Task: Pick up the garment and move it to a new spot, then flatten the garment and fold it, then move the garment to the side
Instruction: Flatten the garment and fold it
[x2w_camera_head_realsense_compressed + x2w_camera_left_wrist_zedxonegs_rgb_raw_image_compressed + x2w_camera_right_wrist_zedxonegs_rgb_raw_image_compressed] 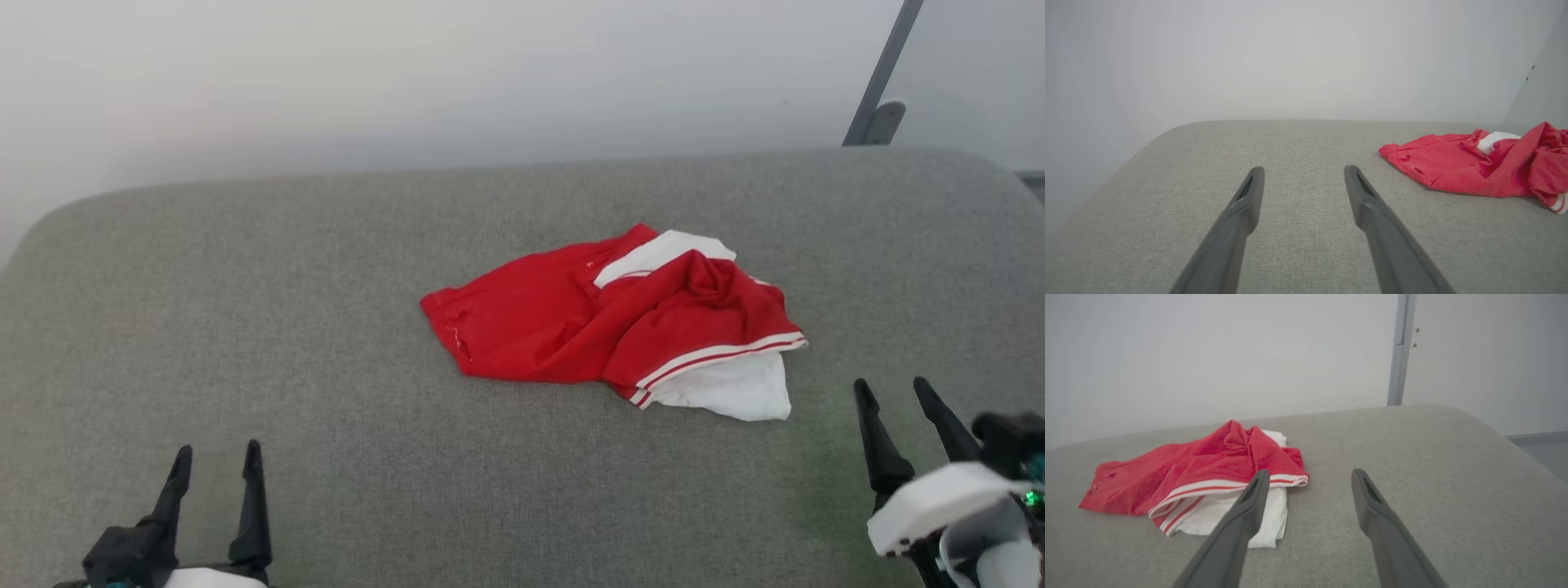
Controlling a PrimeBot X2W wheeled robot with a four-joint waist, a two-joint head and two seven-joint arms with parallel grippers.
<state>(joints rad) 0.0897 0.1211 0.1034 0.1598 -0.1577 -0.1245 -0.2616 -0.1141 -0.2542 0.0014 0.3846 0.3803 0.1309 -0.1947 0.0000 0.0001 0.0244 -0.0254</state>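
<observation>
1. Garment (563, 327): lies crumpled at centre-right of the head view, on the grey padded table (286, 327).
2. Left tool (218, 449), lower left: released, empty, well apart from the garment.
3. Right tool (890, 384), lower right: released, empty, near the garment, not touching.
4. Progress: judged at the start. Pickup, flattening, folding and moving aside all remain.

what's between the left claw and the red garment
Just bare grey cushion lies between the left claw and the garment; the head view shows it, as does the left wrist view.
</observation>
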